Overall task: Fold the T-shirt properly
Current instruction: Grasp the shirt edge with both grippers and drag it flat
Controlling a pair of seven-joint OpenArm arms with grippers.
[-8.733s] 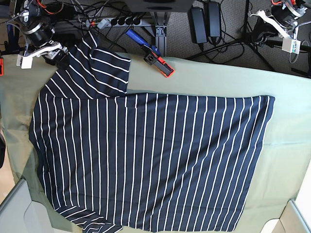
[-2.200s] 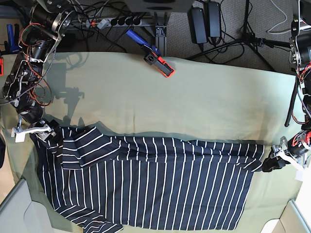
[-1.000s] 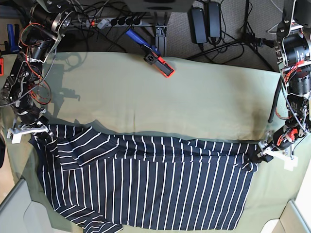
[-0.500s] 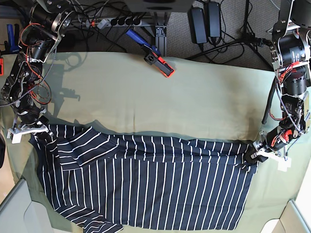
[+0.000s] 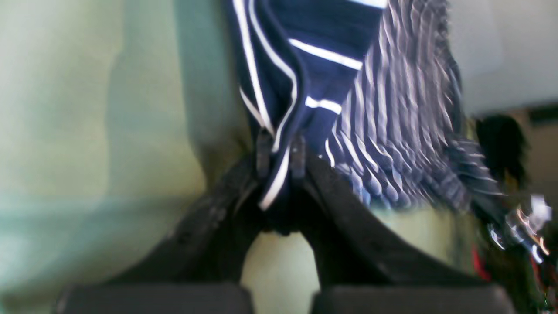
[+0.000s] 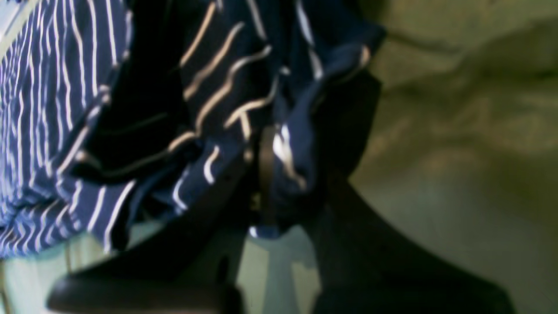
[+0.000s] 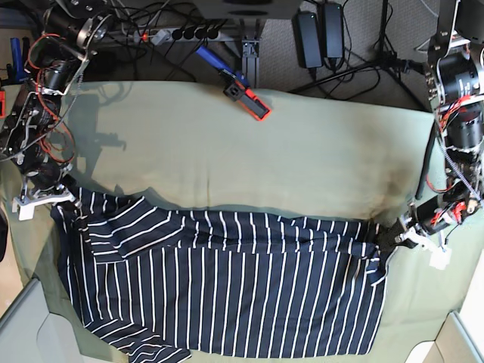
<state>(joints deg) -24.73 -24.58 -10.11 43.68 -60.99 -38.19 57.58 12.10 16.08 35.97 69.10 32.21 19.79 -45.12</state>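
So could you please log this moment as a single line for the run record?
left gripper: shut on T-shirt corner | right gripper: shut on T-shirt's opposite corner | shirt: folded over on green cloth

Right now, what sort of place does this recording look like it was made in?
Probably a robotics lab or workshop bench, not a home. A green cloth covers the table, a power strip and power bricks lie among loose cables on the floor behind, and an orange clamp grips the table's far edge.
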